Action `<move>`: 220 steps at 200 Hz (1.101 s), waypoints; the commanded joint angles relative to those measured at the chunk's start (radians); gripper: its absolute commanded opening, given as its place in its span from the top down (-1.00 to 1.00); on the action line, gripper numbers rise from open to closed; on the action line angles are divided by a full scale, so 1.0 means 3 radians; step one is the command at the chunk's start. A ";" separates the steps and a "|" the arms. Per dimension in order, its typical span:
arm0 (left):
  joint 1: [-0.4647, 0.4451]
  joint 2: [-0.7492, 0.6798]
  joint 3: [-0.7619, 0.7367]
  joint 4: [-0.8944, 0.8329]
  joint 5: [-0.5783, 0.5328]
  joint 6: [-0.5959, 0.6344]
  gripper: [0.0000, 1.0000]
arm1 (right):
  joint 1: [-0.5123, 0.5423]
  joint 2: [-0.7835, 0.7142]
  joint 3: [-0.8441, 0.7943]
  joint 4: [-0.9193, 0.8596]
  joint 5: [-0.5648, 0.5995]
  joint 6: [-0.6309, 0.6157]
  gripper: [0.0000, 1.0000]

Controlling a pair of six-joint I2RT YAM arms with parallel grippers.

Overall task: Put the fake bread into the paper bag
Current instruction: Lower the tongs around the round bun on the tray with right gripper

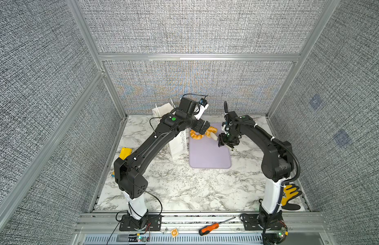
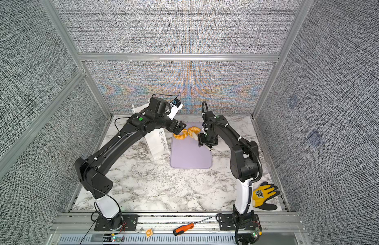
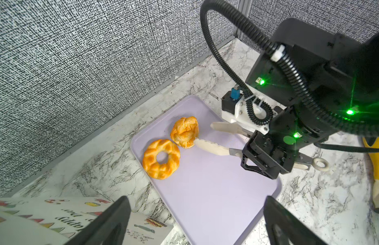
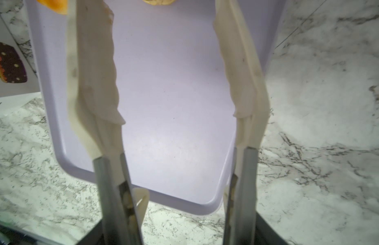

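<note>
Two pieces of fake bread lie at the far end of a lavender tray (image 1: 207,157) (image 3: 216,191): a ring (image 1: 196,135) (image 3: 161,158) and a braided piece (image 1: 210,131) (image 3: 185,132). My right gripper (image 1: 222,142) (image 3: 254,157) (image 4: 178,235) is shut on cream-tipped tongs (image 3: 211,147) (image 4: 93,74), whose arms stand spread; one tip touches the braided piece. The white paper bag (image 1: 176,146) (image 3: 25,222) stands left of the tray, partly hidden by my left arm. My left gripper (image 1: 202,127) (image 3: 196,199) hangs open and empty above the bag's edge and the tray.
A yellow toy shovel (image 1: 125,153) lies at the table's left edge. A yellow-and-black glove (image 1: 290,195) sits by the right arm's base. An orange screwdriver (image 1: 211,228) rests on the front rail. Grey walls enclose three sides.
</note>
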 commanded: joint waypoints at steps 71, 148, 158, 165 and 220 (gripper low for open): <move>0.0004 -0.0092 -0.0085 -0.0005 -0.0152 0.0072 -0.99 | 0.0132 0.0299 0.0322 0.0046 0.0505 -0.0418 -0.46; 0.0004 -0.0071 -0.0072 -0.0015 -0.0180 0.0055 -0.99 | 0.0160 0.0455 0.0409 -0.0014 0.0788 -0.0635 -0.46; 0.0005 -0.0066 -0.0066 -0.0015 -0.0179 0.0051 -0.99 | 0.0156 0.0498 0.0457 -0.0037 0.0842 -0.0644 -0.46; 0.0004 -0.0061 -0.0064 -0.0020 -0.0182 0.0051 -0.99 | 0.0156 0.0519 0.0479 -0.0032 0.0835 -0.0655 -0.46; 0.0004 -0.0051 -0.0054 -0.0030 -0.0213 0.0035 -0.99 | 0.0182 0.0585 0.0544 0.0037 0.0719 -0.0803 -0.47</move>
